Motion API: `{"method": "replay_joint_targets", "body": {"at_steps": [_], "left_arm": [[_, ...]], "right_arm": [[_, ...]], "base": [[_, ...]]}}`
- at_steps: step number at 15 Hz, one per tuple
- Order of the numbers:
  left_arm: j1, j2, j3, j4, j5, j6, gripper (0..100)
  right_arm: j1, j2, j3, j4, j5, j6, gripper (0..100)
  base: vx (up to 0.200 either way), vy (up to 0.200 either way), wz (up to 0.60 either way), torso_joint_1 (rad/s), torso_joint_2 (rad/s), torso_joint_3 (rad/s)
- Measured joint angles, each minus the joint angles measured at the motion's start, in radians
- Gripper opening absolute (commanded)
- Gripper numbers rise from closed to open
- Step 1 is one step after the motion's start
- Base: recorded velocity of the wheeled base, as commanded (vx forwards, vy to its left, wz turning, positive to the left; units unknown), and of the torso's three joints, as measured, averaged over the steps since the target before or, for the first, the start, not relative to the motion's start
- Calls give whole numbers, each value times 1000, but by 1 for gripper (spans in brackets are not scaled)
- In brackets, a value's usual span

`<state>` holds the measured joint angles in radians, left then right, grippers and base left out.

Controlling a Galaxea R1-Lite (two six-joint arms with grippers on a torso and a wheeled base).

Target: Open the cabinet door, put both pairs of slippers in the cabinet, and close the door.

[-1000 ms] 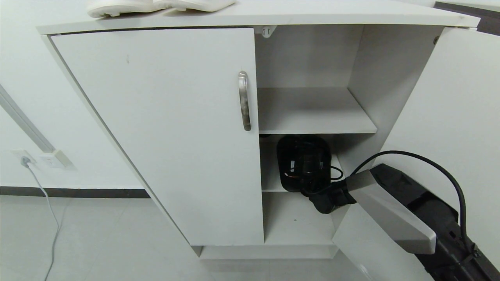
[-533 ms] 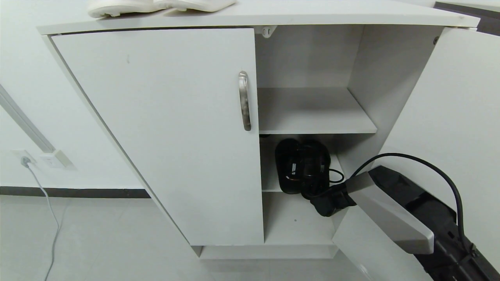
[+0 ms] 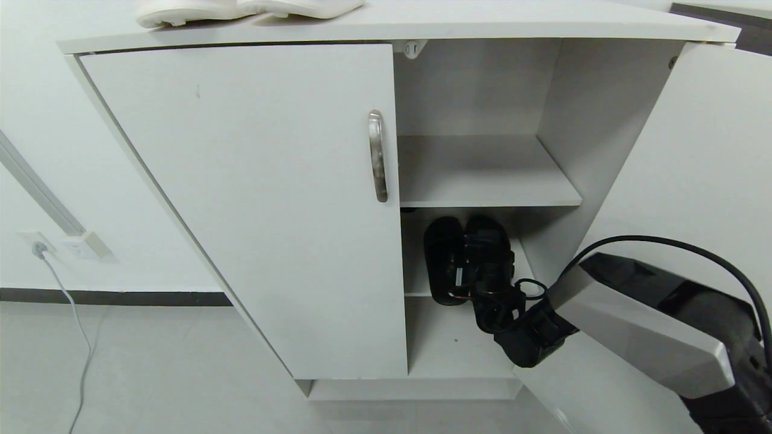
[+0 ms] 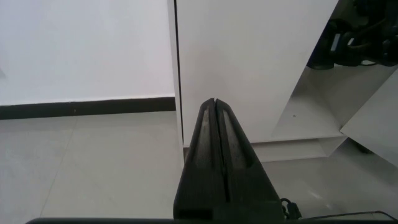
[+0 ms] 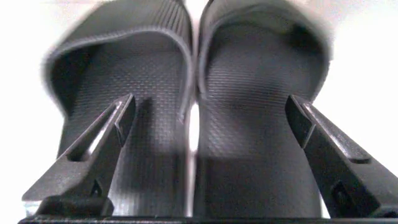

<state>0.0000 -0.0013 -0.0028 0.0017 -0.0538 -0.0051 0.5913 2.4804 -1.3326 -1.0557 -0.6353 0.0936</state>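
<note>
A pair of black slippers (image 3: 464,256) lies side by side on the cabinet's middle shelf, behind the open right door (image 3: 693,169). My right gripper (image 3: 493,304) sits just inside that shelf's edge, at the slippers' near ends. In the right wrist view it (image 5: 208,155) is open, its fingers (image 5: 93,155) spread wide on either side of the two black slippers (image 5: 186,112) and apart from them. A pair of white slippers (image 3: 241,8) rests on the cabinet top. My left gripper (image 4: 214,104) is shut and empty, low over the floor facing the cabinet's closed left door (image 4: 249,56).
The left door (image 3: 241,199) is shut, with a metal handle (image 3: 377,155). The upper shelf (image 3: 482,175) and the bottom compartment (image 3: 458,346) are bare. A wall socket with a cable (image 3: 42,248) is at the far left over open floor.
My right arm has drawn back a little over the middle shelf. The black slippers, held tilted before, now lie flat on the shelf, let go.
</note>
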Motion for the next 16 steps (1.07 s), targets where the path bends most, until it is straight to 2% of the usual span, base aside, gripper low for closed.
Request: {"method": "replay_joint_targets", "body": {"at_steps": [5, 8, 15, 16], "left_arm": [[0, 0, 0, 0, 0, 1, 0], [0, 0, 0, 0, -1, 1, 0], [0, 0, -1, 0, -1, 1, 0], [0, 0, -1, 0, -1, 1, 0]], "right_arm": [[57, -145, 312, -170, -1, 0, 100], [113, -200, 476, -223, -1, -1, 100], [135, -230, 525, -247, -3, -3, 100], [135, -231, 526, -247, -4, -4, 100]], "base": [[0, 0, 0, 0, 0, 0], [0, 0, 0, 0, 0, 0], [0, 0, 0, 0, 0, 0], [-200, 0, 0, 2, -2, 2]]}}
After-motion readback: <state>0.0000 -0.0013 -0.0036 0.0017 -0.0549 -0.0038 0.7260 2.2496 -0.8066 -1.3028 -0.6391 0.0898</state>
